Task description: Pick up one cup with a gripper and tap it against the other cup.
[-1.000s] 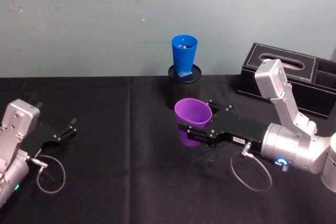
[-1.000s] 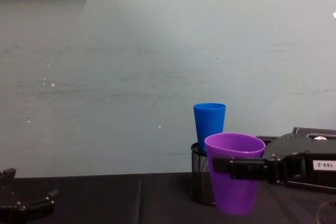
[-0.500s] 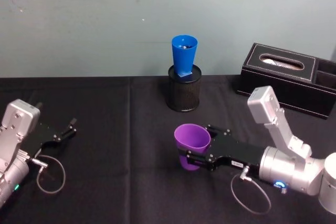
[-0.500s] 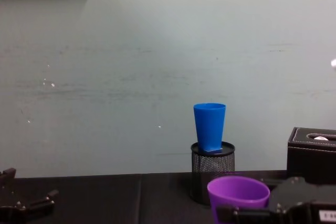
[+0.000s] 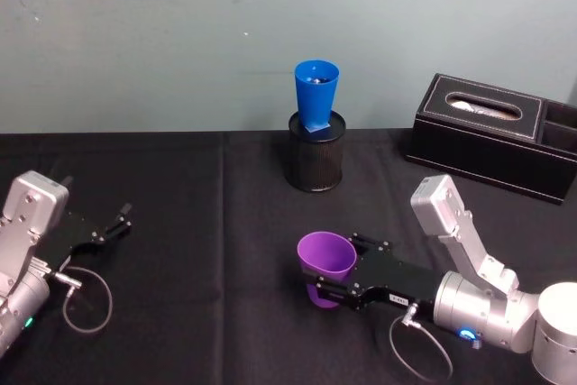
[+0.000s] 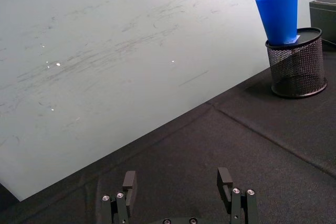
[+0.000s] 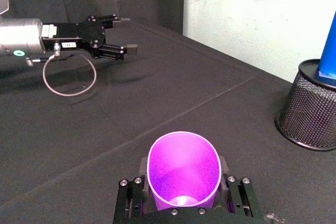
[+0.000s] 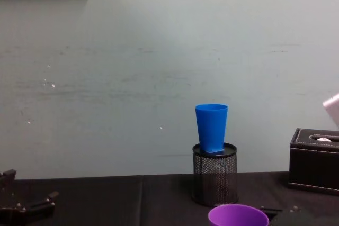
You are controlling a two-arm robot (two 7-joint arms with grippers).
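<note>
The purple cup (image 5: 326,261) stands upright, low over the black table, with my right gripper (image 5: 332,270) shut on it, one finger on each side. Seen from the right wrist, the cup (image 7: 184,167) opens upward between the gripper's (image 7: 184,191) fingers. Its rim (image 8: 238,216) shows at the chest view's lower edge. The blue cup (image 5: 315,92) stands farther back, set on top of a black wire-mesh pen holder (image 5: 315,161), well apart from the purple one. My left gripper (image 5: 110,224) rests open at the table's left and holds nothing.
A black tissue box (image 5: 491,132) sits at the back right, by the wall. From the left wrist I see the blue cup (image 6: 278,13) on the mesh holder (image 6: 294,64) far beyond the open left gripper (image 6: 177,182). Black cloth covers the table (image 5: 207,313).
My right gripper has come almost straight down, carrying the purple cup with it. The left arm has not moved.
</note>
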